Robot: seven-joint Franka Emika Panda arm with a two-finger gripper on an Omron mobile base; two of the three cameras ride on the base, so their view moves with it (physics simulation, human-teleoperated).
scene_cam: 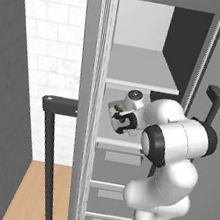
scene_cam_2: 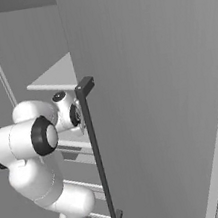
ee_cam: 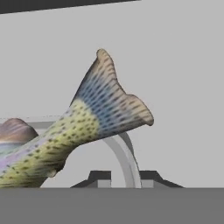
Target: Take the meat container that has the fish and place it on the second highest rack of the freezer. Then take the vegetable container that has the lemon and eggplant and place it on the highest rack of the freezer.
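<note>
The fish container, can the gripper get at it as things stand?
Probably yes: the gripper is open around the container's rim, fish right ahead, nothing between them.

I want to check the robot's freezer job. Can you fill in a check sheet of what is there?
Surface: grey freezer shelves; the hand reaches in over the second one down.
Job's things: fish, tail up, in a clear round container.
Clutter: nothing seen.
Grippers: gripper, jaws open around the container's rim.
Cables: nothing seen.
Surroundings: open freezer doors with dark handles, drawers below, white tiled wall, wooden floor.
</note>
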